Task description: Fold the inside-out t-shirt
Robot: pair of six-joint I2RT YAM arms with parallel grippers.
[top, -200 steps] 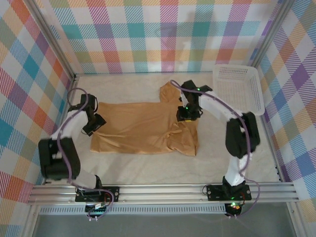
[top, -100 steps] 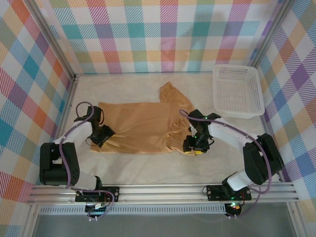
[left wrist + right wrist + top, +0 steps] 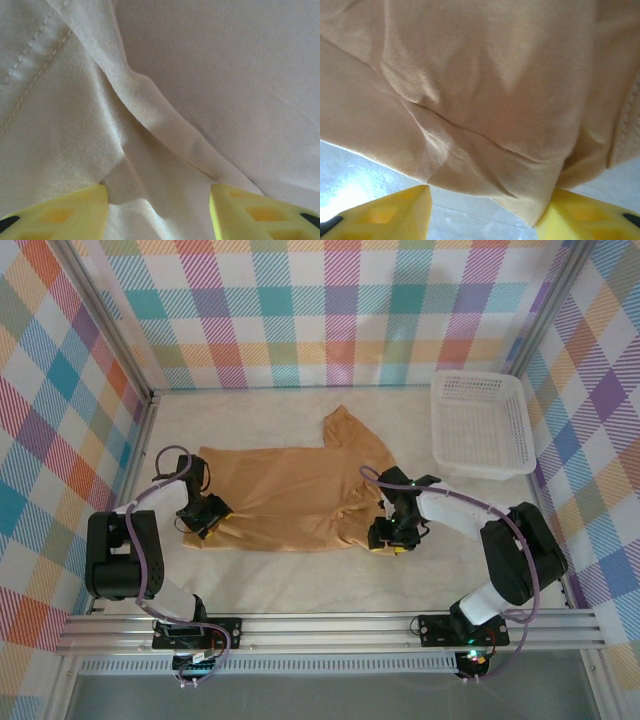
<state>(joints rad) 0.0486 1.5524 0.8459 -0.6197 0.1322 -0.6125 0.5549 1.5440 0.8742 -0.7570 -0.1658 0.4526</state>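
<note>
The inside-out t-shirt (image 3: 285, 495), plain tan, lies spread flat on the white table, with one sleeve (image 3: 345, 430) pointing to the back. My left gripper (image 3: 205, 521) is down on its near-left corner. In the left wrist view that gripper (image 3: 159, 212) is open, with creased fabric (image 3: 150, 125) and a stitched hem lying between the yellow fingers (image 3: 55, 215). My right gripper (image 3: 391, 538) is at the shirt's near-right corner. It (image 3: 485, 215) is open too, and the shirt's corner (image 3: 530, 200) hangs over bare table and touches the right finger (image 3: 590, 217).
A white mesh basket (image 3: 480, 471) stands at the back right of the table. Checked walls and metal frame posts close in the table on three sides. A metal rail (image 3: 320, 625) carrying both arm bases runs along the near edge.
My right gripper came from the back sleeve area down to the shirt's near-right corner. My left gripper came down onto the near-left corner. Both have hardly moved in the last half second.
</note>
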